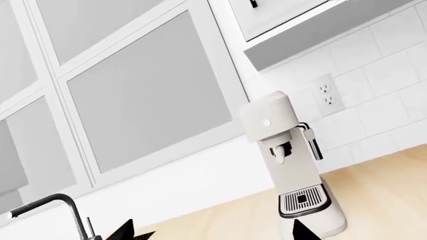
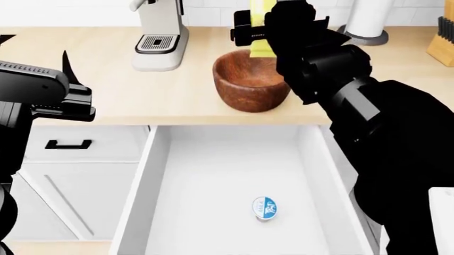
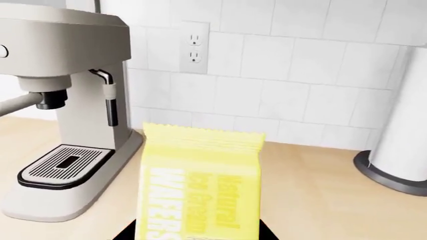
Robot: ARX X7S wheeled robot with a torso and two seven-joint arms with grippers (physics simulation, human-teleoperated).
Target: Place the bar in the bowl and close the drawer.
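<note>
Drawer (image 2: pixel 234 175), the large deep white one with plain white interior, stands pulled fully open below the light wooden countertop (image 2: pixel 142 90), so closing it is all yours to do; only a small round blue-and-white-lidded cup (image 2: pixel 265 207) lies on its floor. Round, deep, dark reddish-brown wooden bowl (image 2: pixel 248 85) sits on the counter just behind the drawer, beside the white espresso machine (image 2: pixel 159 37), nothing visible inside it. Small flat yellow wrapped snack bar (image 2: pixel 261 26) is not in yet: your right gripper (image 2: pixel 266 32) has it clamped by the lower end, bar standing upright above the bowl's far rim, label readable in the right wrist view (image 3: pixel 199 185). Right arm reaches forward across the drawer, forearm raised, wrist over the bowl. Left gripper (image 2: pixel 67 71) idles out over the counter's left part, well apart from bowl and drawer, fingers spread with nothing between them. Judged roughly halfway: drop, then the close.
</note>
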